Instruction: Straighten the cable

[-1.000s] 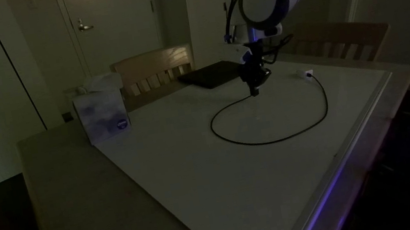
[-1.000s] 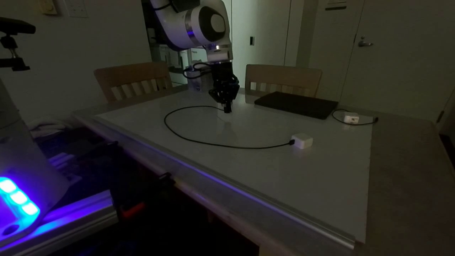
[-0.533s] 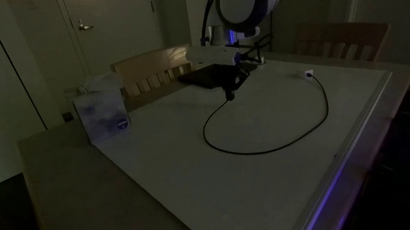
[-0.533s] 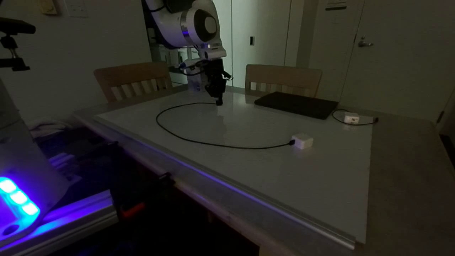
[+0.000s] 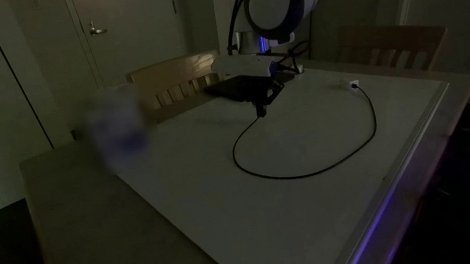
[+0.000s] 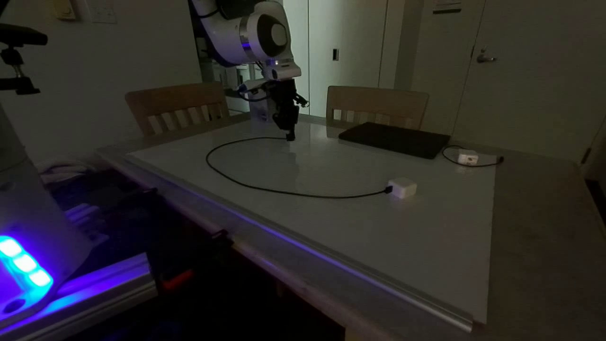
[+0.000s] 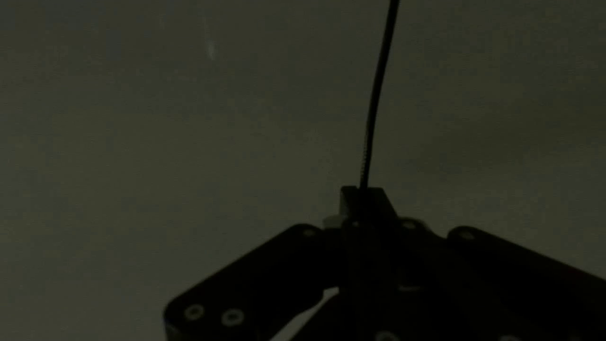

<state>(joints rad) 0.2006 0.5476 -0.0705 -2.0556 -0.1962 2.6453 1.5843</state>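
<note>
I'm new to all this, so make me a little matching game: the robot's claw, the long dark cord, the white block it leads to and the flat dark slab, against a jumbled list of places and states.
Things
1. gripper
2. cable
3. white block
4. flat dark slab

Places and states
A. joined to one end of the cord
B. lying flat near a wooden chair
C. closed on the cord
D. bent in a wide curve over the white board

Right pairs: 1-C, 2-D, 3-A, 4-B
</note>
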